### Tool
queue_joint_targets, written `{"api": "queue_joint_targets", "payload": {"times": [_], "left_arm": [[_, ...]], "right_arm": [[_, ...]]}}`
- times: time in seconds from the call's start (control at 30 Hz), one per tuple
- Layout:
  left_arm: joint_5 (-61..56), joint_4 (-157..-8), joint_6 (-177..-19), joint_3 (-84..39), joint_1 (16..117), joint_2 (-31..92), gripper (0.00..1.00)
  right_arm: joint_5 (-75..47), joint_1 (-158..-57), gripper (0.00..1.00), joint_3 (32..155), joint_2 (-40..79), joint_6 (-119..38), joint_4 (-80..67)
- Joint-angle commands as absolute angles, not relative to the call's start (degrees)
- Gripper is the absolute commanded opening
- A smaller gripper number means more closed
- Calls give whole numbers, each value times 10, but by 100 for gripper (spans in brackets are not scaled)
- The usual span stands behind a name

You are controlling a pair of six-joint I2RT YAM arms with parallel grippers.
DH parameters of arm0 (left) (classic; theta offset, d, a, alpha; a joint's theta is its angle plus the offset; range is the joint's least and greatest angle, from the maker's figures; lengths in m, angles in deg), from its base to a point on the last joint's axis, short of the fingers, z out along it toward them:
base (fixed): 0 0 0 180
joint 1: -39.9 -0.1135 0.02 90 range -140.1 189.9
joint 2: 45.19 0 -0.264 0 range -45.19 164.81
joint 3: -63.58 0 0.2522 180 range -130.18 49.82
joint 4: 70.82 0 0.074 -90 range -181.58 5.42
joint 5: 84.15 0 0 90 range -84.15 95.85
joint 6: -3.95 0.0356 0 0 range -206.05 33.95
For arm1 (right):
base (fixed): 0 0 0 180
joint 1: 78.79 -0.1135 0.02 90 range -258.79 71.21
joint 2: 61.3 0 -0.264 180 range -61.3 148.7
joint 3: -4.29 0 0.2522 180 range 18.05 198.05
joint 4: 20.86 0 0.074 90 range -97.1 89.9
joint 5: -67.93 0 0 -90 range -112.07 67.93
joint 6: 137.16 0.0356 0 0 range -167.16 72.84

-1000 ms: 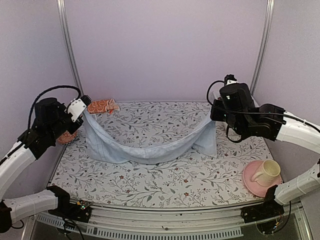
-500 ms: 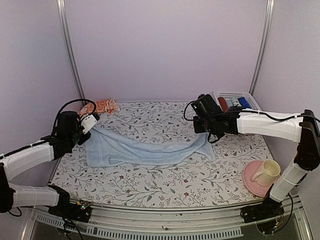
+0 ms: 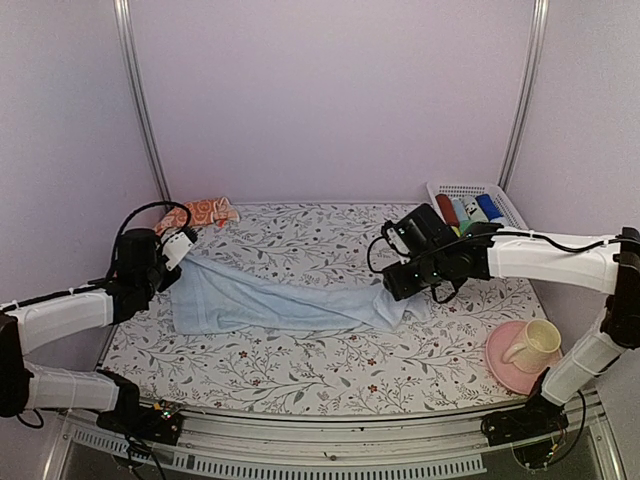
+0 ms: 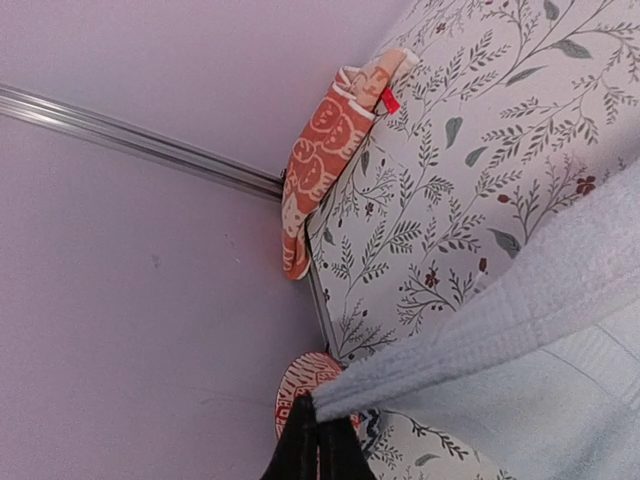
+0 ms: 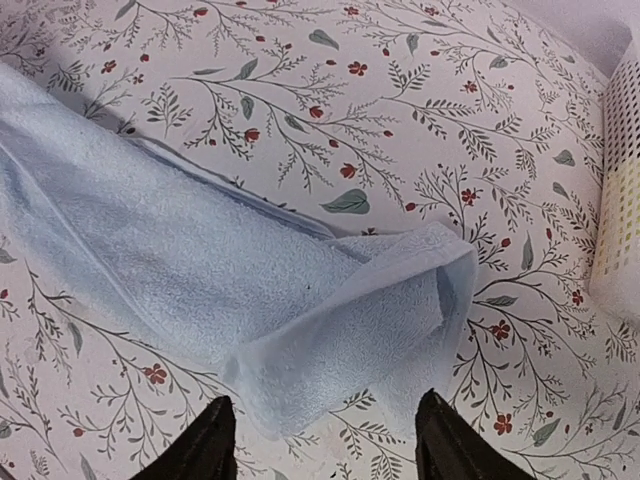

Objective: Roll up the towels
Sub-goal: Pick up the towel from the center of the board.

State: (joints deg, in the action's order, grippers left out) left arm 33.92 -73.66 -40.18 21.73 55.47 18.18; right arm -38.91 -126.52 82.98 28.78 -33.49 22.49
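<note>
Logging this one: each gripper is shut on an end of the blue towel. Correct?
Not quite. Only the left gripper is shut on the blue towel. The right gripper is open over the towel's other end, its fingers apart and not touching the cloth, as the right wrist view shows.

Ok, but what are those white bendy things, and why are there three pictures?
They are two robot arms, each ending in a two-finger pincher. One picture looks down from above; the other two come from cameras on the wrists. On the flowery table lie a light blue towel, an orange towel at the back, a cup on a pink saucer and a white basket. The left gripper pinches one corner of the blue towel. The right gripper is open, above the other end, holding nothing.
</note>
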Motion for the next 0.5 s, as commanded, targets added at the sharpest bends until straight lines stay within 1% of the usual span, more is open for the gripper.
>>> {"api": "queue_joint_targets", "payload": {"times": [0.0, 0.1, 0.23, 0.37, 0.47], "left_arm": [[330, -716, -401, 221, 541, 177, 0], [301, -729, -408, 222, 540, 176, 0], [255, -762, -428, 226, 540, 162, 0], [229, -780, -438, 230, 540, 149, 0], [225, -783, -441, 233, 539, 148, 0]], "right_arm": [[-367, -1267, 68, 833, 210, -429, 257], [-338, -1269, 72, 819, 181, -536, 252], [-279, -1279, 75, 785, 165, -739, 214], [-173, -1284, 78, 812, 214, -889, 214], [-157, -1285, 78, 865, 285, -968, 253]]}}
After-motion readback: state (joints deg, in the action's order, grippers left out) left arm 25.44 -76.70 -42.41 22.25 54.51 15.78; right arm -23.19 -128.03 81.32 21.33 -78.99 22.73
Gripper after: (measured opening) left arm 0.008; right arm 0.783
